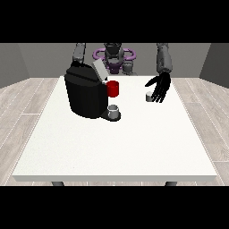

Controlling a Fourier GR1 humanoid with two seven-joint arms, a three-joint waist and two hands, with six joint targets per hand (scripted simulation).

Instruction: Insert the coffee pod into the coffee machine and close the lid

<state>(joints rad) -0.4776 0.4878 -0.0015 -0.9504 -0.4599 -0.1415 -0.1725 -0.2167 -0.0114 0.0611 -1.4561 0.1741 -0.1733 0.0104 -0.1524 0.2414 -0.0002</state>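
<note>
A black coffee machine (pixel 85 94) stands on the left half of the white table (pixel 116 147). Its grey lid (pixel 100 69) is tilted up and open. A small grey cup (pixel 114 110) sits on the machine's base at its front. A small grey coffee pod (pixel 149 96) stands upright on the table at the right. The hand at the view's right (pixel 160 87) hangs just beside and above the pod with its fingers spread and straight, holding nothing. The other arm goes down behind the machine and its hand is hidden.
The machine's red pod holder is above the grey cup, below the open lid. The table's front half stretches towards the camera. Wooden floor surrounds the table on both sides.
</note>
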